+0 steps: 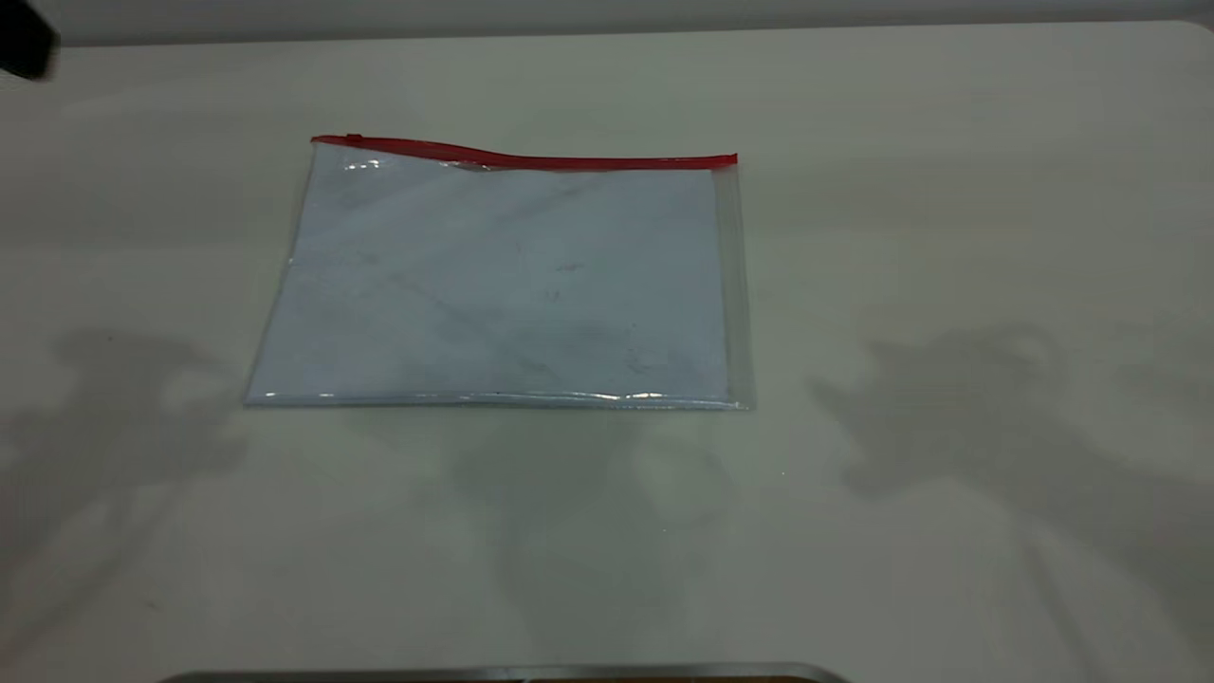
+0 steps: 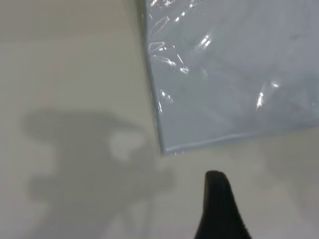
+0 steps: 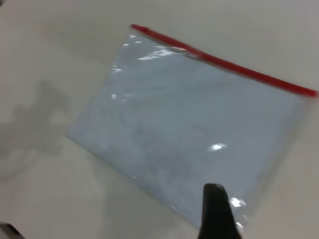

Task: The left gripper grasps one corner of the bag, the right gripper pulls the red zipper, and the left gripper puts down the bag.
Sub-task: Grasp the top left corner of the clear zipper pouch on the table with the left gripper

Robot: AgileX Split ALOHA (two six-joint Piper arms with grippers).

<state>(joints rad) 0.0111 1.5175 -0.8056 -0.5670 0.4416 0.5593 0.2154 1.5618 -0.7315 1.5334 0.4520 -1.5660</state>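
Black left claw (image 2: 219, 209) above table near bag (image 1: 503, 285), empty, open.

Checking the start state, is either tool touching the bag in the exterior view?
No, the bag lies flat on the table with nothing on it.

Bag (image 1: 503, 285) flat on table (image 1: 948, 237)

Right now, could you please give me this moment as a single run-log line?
bag: flat on table, ungrasped | red zipper: far edge | left gripper: off near corner | right gripper: above bag
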